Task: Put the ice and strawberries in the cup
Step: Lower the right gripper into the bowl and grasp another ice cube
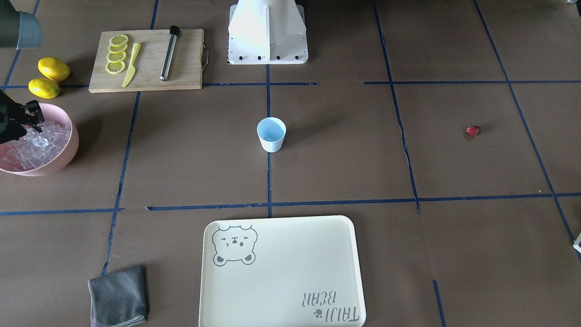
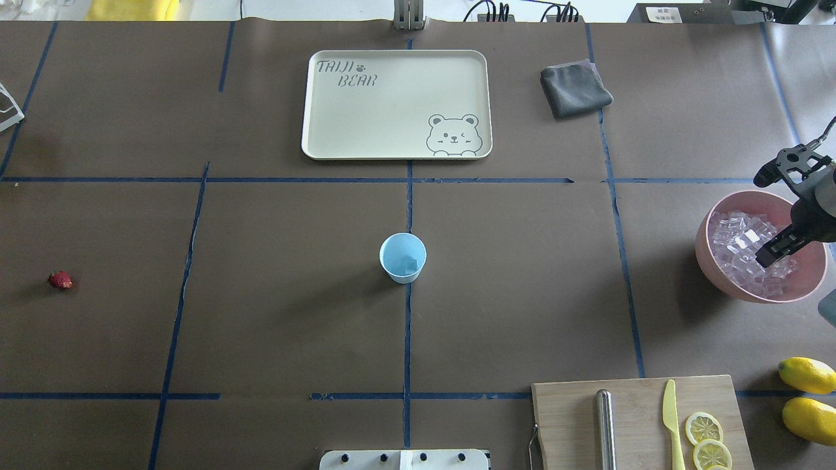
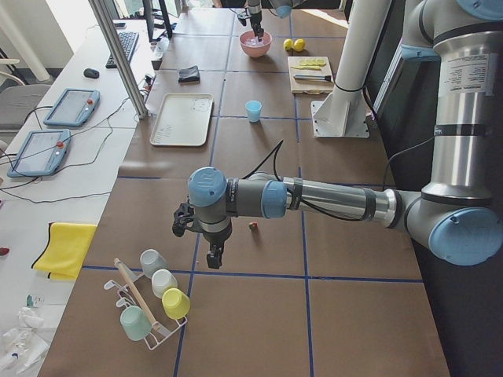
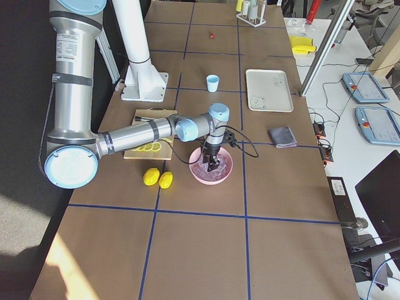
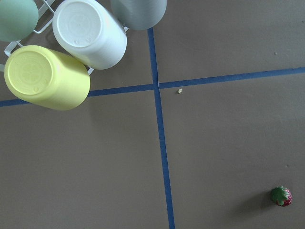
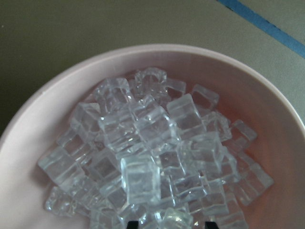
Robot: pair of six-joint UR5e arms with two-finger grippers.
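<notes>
Where the table [image 2: 294,307] runs closest to the robot's base, a wooden board [image 2: 568,424] lies toward the right side. It carries a steel rod [image 2: 605,431], a yellow knife [image 2: 671,418] and lemon slices [image 2: 704,428], with 2 whole lemons [image 2: 808,375] just beside it on the paper.

Farther out, across the middle band, 3 things sit well apart. The cup [image 2: 395,251] stands upright at the centre on a blue tape line, and 1 clear cube [image 2: 409,264] lies in it. Off to the right is the pink bowl [image 2: 705,248], heaped with ice [image 2: 735,238]. The right gripper [image 6: 172,223] is dipped into the pile, its 2 fingertips [image 6: 134,225] spread wider than the cube that sits between them, so nothing is clamped. Off to the left the strawberry [image 2: 60,280] lies alone on the table, outside the cup. The left gripper [image 3: 213,261] hangs above the table near that berry, between it and a wire rack [image 3: 165,339] holding 4 upturned tumblers [image 5: 90,31]. Whether its fingers are apart or closed I cannot tell, since only the side view shows them.

At the far edge rest a cream tray [image 2: 392,98] with a bear drawing and, to its right, a folded grey cloth [image 2: 575,88].
</notes>
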